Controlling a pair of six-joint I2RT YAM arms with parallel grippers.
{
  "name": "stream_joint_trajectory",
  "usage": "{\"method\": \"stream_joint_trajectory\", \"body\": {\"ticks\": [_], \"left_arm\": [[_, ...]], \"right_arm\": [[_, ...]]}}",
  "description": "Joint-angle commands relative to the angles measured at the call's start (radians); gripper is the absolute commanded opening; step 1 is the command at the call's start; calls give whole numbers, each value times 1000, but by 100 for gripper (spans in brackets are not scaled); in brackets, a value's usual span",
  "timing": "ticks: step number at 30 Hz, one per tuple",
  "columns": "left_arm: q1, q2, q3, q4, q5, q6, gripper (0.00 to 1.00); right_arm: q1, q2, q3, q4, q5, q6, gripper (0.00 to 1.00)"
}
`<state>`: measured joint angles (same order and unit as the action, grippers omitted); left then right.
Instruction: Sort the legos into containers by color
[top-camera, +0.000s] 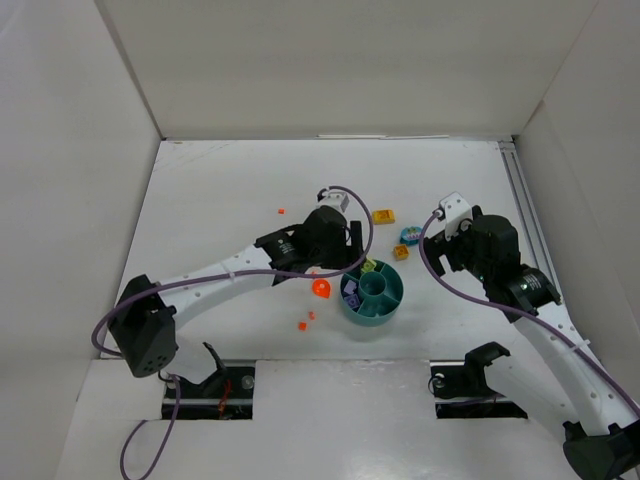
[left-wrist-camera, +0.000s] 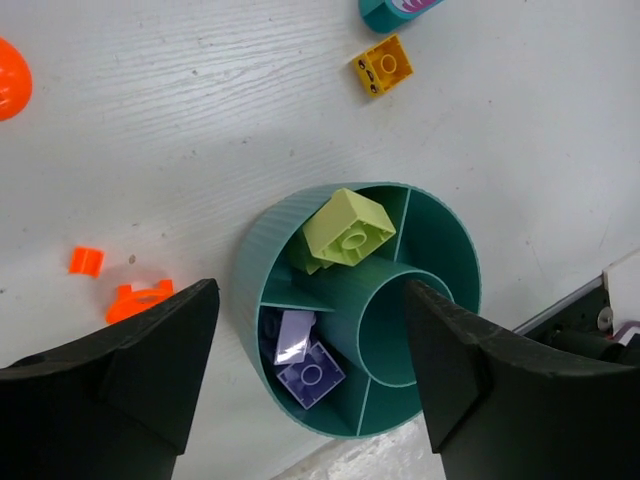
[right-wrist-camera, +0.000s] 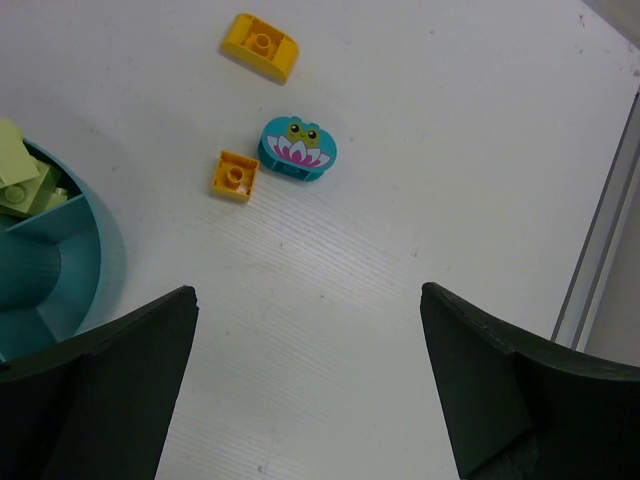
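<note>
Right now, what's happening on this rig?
Lego sorting, partway done. The left gripper hangs open over the teal dish, holding nothing. In the dish, lime green bricks sit in one wedge and purple bricks in another. The right gripper is open and empty, facing two yellow pieces and a teal frog piece loose on the table. Several orange bits lie unsorted beside the dish.

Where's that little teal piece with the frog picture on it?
In the right wrist view, the frog piece lies outside and to the right of the teal dish, right beside a small yellow square brick, below a curved yellow piece.
</note>
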<state>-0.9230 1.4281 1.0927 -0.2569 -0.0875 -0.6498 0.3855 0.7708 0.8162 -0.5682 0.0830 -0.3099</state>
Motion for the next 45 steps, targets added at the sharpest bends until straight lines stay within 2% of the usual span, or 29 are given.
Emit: {"method": "stream_joint_trajectory", "body": {"ticks": [1,8,13,17,29,32,35,39,45], "left_arm": [[-2,5,32,77,11,36,72],[-2,144,102,12,-17,32,72],[-2,153,105,-15,-58,9,67],[-2,120,78,-33,-77,-11,62],[-11,-14,23,-31,-96,-24,62],[-11,-60,-7,-65,-135,-51,64],[53,-83,-77,-106,-147,-126,65],[136,-95,-158,-137,-147,-230,60],[136,14,-168,-147,-169,-289,58]], "right_arm": [[-7,-15,1,36,15,17,97],[-7,-15,1,27,24,26,97],[-7,-15,1,27,24,26,97],[-7,-15,1,27,24,26,97],[-7,-15,1,36,24,26,97],[-7,-15,1,36,15,26,97],[-7,-15,1,36,15,26,97],[-7,-15,1,36,6,26,97],[-7,-15,1,36,-3,26,97]]}}
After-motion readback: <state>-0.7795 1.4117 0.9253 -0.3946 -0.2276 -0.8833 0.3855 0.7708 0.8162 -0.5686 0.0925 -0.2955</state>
